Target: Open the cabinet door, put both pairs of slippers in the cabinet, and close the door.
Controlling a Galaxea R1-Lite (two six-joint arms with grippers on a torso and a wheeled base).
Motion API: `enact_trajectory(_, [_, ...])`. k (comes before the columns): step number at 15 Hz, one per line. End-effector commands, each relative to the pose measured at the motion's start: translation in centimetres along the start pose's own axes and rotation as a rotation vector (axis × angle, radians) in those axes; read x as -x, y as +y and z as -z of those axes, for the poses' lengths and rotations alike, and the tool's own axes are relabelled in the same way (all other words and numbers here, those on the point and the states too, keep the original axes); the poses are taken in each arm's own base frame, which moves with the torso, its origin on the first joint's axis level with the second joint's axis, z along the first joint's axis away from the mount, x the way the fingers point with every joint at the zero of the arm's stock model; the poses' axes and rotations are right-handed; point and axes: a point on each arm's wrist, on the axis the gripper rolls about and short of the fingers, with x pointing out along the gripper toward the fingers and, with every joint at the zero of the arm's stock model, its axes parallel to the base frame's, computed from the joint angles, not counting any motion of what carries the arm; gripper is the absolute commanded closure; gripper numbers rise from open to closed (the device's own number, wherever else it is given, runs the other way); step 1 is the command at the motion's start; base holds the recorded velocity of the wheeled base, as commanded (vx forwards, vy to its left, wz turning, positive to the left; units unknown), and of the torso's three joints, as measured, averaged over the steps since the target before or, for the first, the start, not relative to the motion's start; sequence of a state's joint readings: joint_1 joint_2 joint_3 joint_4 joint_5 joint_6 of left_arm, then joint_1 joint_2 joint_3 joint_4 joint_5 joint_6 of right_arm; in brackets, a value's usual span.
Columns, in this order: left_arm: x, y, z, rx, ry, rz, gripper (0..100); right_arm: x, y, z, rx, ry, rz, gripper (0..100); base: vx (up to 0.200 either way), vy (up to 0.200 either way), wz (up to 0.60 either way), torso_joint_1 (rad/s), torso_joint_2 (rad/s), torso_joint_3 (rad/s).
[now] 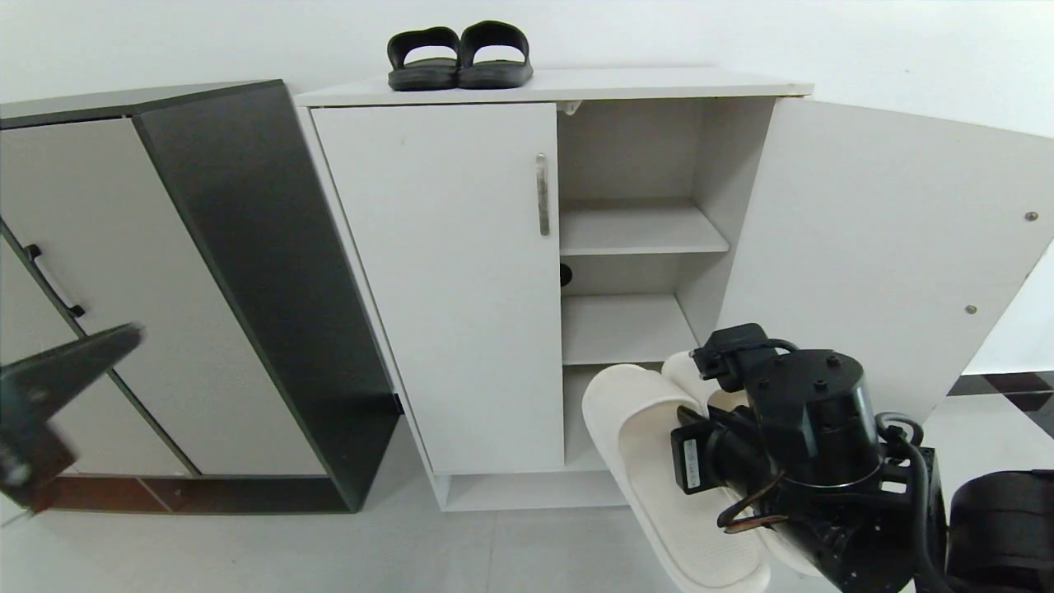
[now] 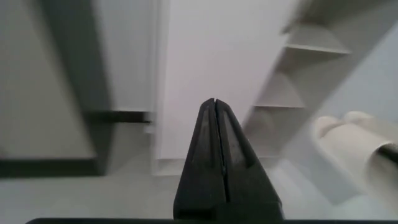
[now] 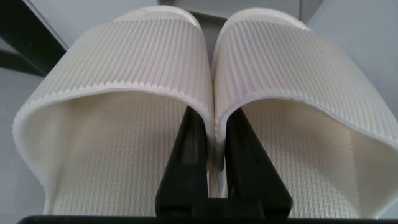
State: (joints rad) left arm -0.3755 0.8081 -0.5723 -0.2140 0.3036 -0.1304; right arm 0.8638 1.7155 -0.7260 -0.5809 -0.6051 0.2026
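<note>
A white cabinet point(image 1: 461, 288) stands ahead with its right door point(image 1: 889, 239) swung wide and its left door shut. Bare shelves point(image 1: 638, 231) show inside. A pair of black slippers point(image 1: 459, 56) rests on the cabinet top. My right gripper point(image 3: 212, 149) is shut on a pair of white slippers point(image 3: 205, 81), pinching their inner straps together. In the head view the white slippers point(image 1: 659, 461) hang in front of the cabinet's lowest opening, toes toward it. My left gripper point(image 2: 215, 124) is shut with nothing in it, held at the far left point(image 1: 99, 350) away from the cabinet.
A dark grey and white cabinet point(image 1: 206, 272) stands to the left of the white one. Pale tiled floor point(image 1: 329, 552) lies in front. The open door takes up the space to the right of the opening.
</note>
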Motion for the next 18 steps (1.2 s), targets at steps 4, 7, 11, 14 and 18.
enact_trajectory(4, [11.5,4.1,14.7,-0.065,-0.033,-0.38,100,-0.9,0.4,0.9,0.023,0.033,0.001,100,0.0,0.0,0.0,0.0,0.0,0.0])
enact_trajectory(7, [9.9,3.7,16.5,-0.074,-0.083,-0.076,100,-0.9,0.4,1.2,0.015,0.022,-0.007,100,0.0,0.0,0.0,0.0,0.0,0.0])
enact_trajectory(11, [9.9,3.7,17.2,-0.179,0.001,-0.047,100,-0.6,0.9,1.3,0.018,0.008,-0.028,100,0.0,0.0,0.0,0.0,0.0,0.0])
enact_trajectory(14, [9.9,3.8,17.1,-0.154,-0.02,-0.076,100,-0.2,1.2,1.4,0.022,0.006,-0.04,100,0.0,0.0,0.0,0.0,0.0,0.0])
enact_trajectory(18, [9.9,3.8,17.1,-0.1,-0.026,-0.075,100,-0.8,1.6,1.8,0.026,0.009,-0.036,100,0.0,0.0,0.0,0.0,0.0,0.0])
